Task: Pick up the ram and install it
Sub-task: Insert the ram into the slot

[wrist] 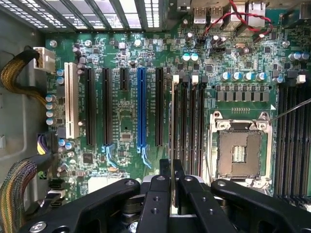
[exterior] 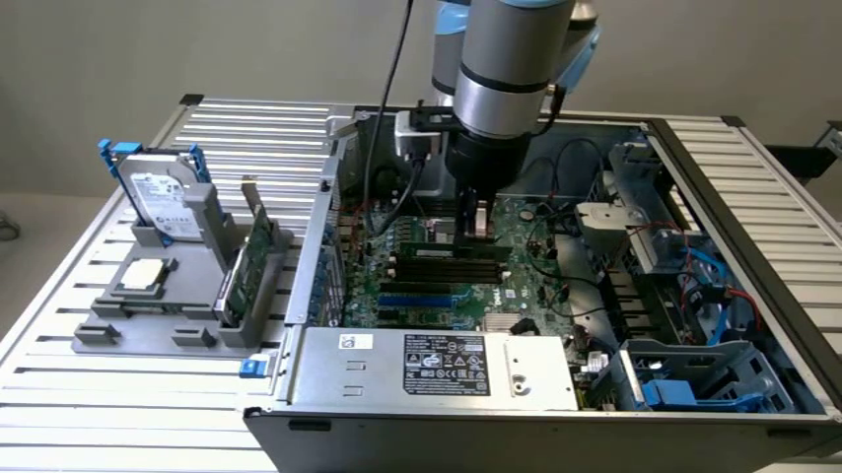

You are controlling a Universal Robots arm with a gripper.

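The ram [wrist: 173, 121] is seen edge-on as a thin dark stick, held lengthwise between my gripper's [wrist: 172, 166] black fingers, which are shut on it. It hangs along the row of black memory slots [wrist: 190, 116] beside the empty CPU socket [wrist: 240, 151]; I cannot tell whether it touches a slot. In the exterior view my gripper [exterior: 480, 225] points straight down inside the open computer case, just above the memory slots [exterior: 455, 258] on the green motherboard [exterior: 435, 296].
A grey holder [exterior: 172, 330] on the exterior view's left carries a silver hard drive with blue handles [exterior: 165, 202], a green expansion card [exterior: 250, 266] and a CPU chip [exterior: 142, 276]. The power supply [exterior: 435, 365] sits at the case front. Cables [exterior: 711, 281] and drive bays crowd the exterior view's right.
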